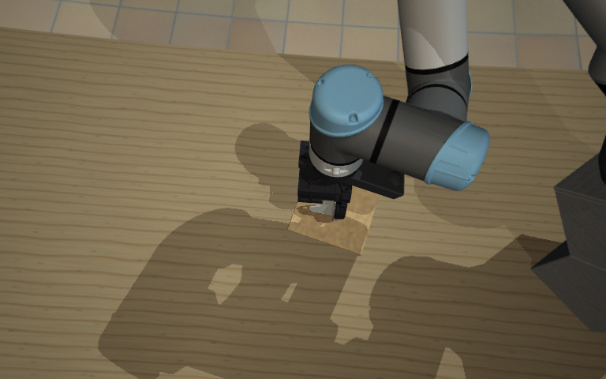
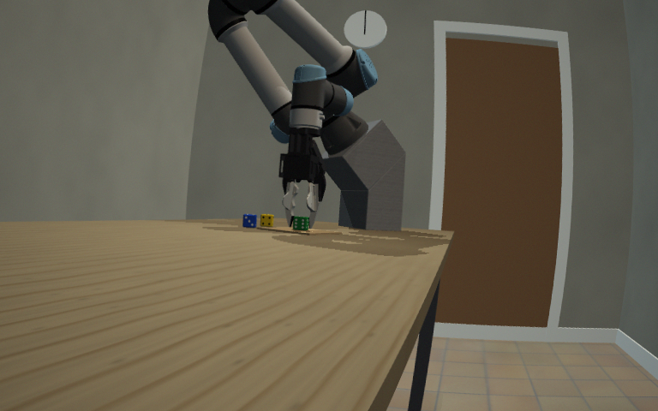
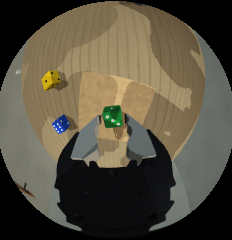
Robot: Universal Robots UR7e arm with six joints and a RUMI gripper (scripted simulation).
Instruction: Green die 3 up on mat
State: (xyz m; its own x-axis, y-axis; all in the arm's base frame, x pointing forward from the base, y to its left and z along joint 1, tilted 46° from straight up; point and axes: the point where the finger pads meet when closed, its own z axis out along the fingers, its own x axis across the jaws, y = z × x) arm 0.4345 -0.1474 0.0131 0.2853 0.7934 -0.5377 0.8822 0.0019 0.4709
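Note:
The green die [image 2: 301, 223] [image 3: 112, 116] rests on the tan mat [image 1: 353, 242] [image 3: 92, 97], inside its edges as far as the wrist view shows. It looks flat and shows 6 on the side facing the exterior camera. I cannot read its top number for certain. My gripper [image 2: 302, 226] [image 3: 112, 115] is open a little, its fingertips down on either side of the green die with a narrow gap at each. In the top view the gripper hides the die.
The blue die [image 2: 249, 221] [image 3: 61, 124] and the yellow die [image 2: 266, 220] [image 3: 51, 80] sit on the wooden table [image 1: 109, 178] beside the mat, to its left in the wrist view. Both look flat. The grey robot base stands at the right in the top view.

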